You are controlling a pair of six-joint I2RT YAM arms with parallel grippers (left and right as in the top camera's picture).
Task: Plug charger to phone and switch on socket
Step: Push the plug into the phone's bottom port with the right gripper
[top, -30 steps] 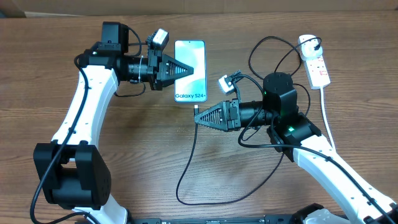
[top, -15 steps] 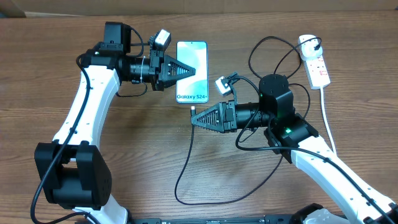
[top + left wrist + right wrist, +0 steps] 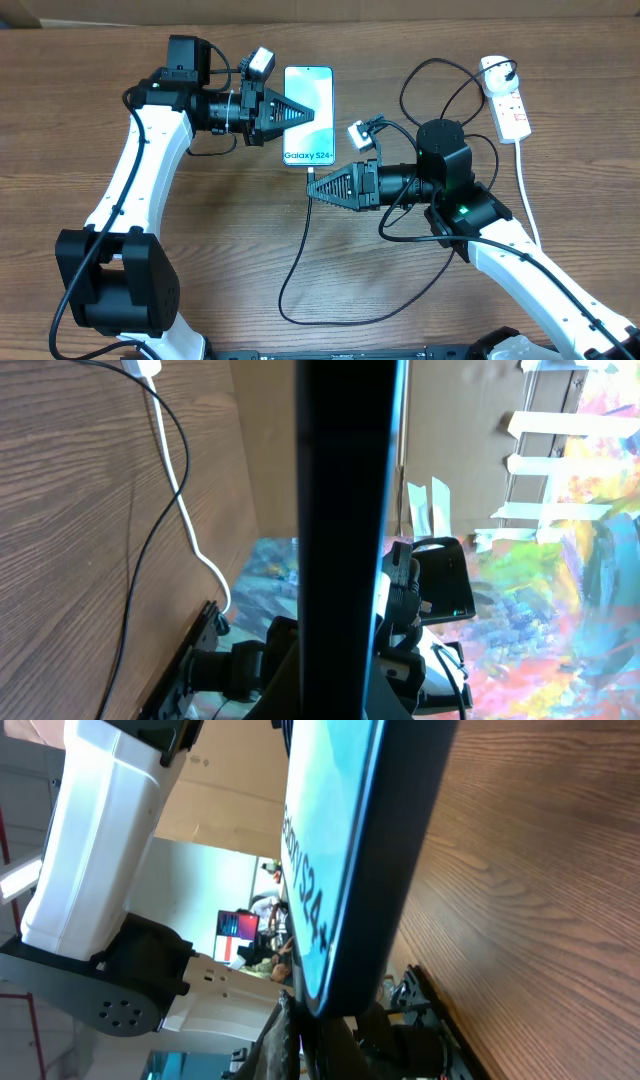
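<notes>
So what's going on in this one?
Two robot arms are working on plugging in a phone. The left gripper is shut on the phone, apparently steadying it. The right gripper is shut on the charger near its connector tip, holding it at the phone's bottom edge; whether it is seated cannot be seen. The socket sits untouched at the far right.

- Robotics lab: left arm [image 3: 140,170] and right arm [image 3: 520,250] mounted at a wood-grain table [image 3: 60,130].
- Taped cardboard [image 3: 460,430] behind; lit monitor [image 3: 238,926] beyond.
</notes>
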